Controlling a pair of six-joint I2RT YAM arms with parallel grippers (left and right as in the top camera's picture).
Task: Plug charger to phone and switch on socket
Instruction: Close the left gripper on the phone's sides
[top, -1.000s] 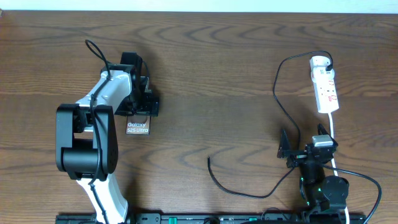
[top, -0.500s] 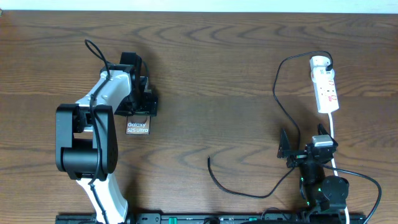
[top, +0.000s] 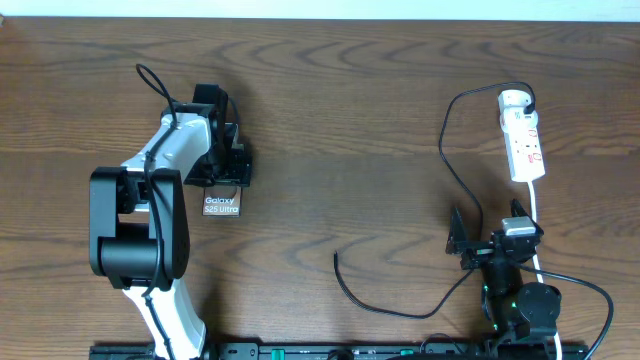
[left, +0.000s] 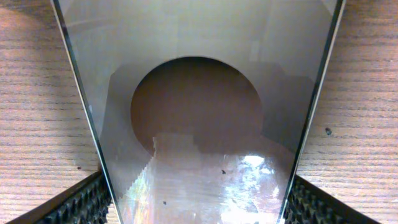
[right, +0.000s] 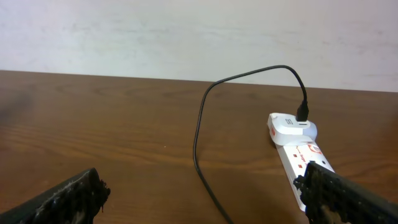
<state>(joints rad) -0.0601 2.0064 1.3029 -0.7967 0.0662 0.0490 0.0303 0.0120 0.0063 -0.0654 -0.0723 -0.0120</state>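
Note:
The phone (top: 221, 206) lies flat on the table at the left, a dark slab with white "Galaxy" lettering. My left gripper (top: 222, 180) reaches over its far part. In the left wrist view the phone (left: 199, 124) fills the space between the fingers, and both pads (left: 84, 202) rest against its long edges. The charger cable (top: 450, 170) runs from its loose tip (top: 336, 257) up to a white block (top: 514, 100) on the far end of the socket (top: 525, 145). My right gripper (top: 488, 225) stands open near the table's front, empty, facing the socket (right: 298, 155) and cable (right: 198, 143).
The socket's white cord (top: 535, 215) runs down past the right arm's base. A loop of black cable (top: 400, 305) lies on the wood in front of the right arm. A pale wall (right: 186, 31) rises behind the table's far edge.

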